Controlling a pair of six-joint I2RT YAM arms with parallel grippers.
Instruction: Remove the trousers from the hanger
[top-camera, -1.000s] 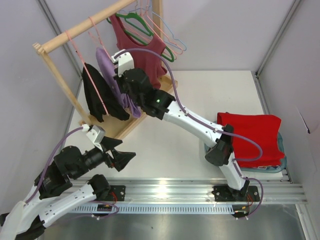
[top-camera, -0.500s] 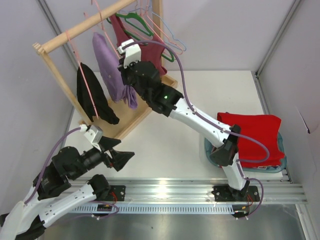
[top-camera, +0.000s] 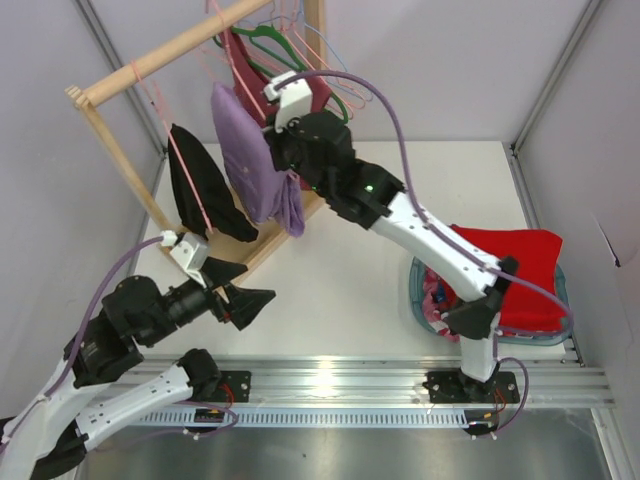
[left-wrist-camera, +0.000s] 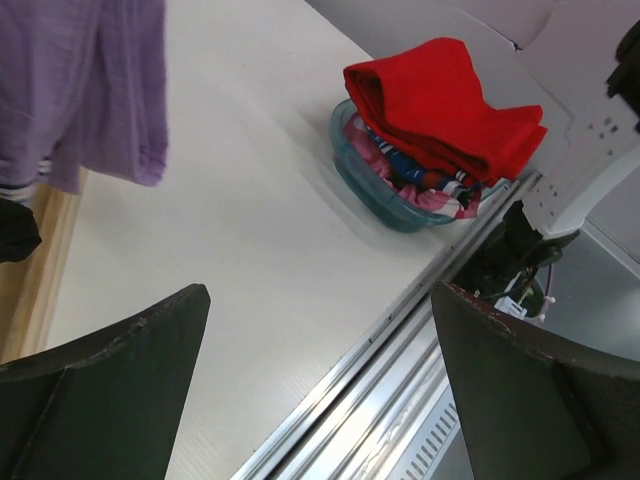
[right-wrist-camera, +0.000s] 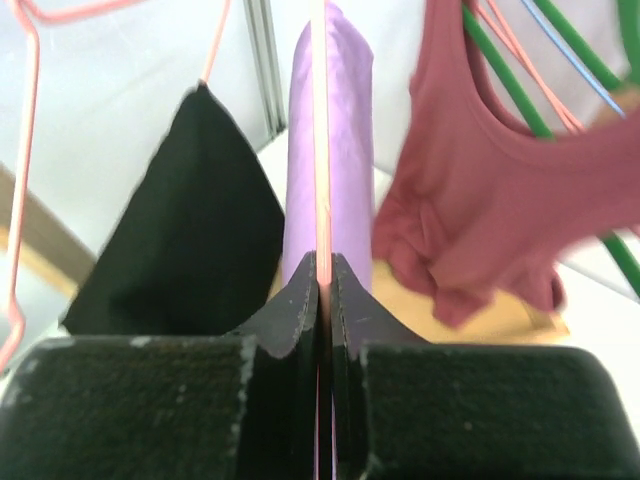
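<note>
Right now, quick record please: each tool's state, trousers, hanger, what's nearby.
right tool: shut on the thin pink hanger
left tool: open, holding nothing
trousers: draped on the hanger, not yet off
hanger hook: cannot tell whether it sits on the rack
neighbours: black garment on one side, maroon top on the other
basket: at the table's right, red cloth on top

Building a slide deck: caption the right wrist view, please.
Right hand shut on the pink hanger, with lilac trousers hanging just beyond the fingertips.
</note>
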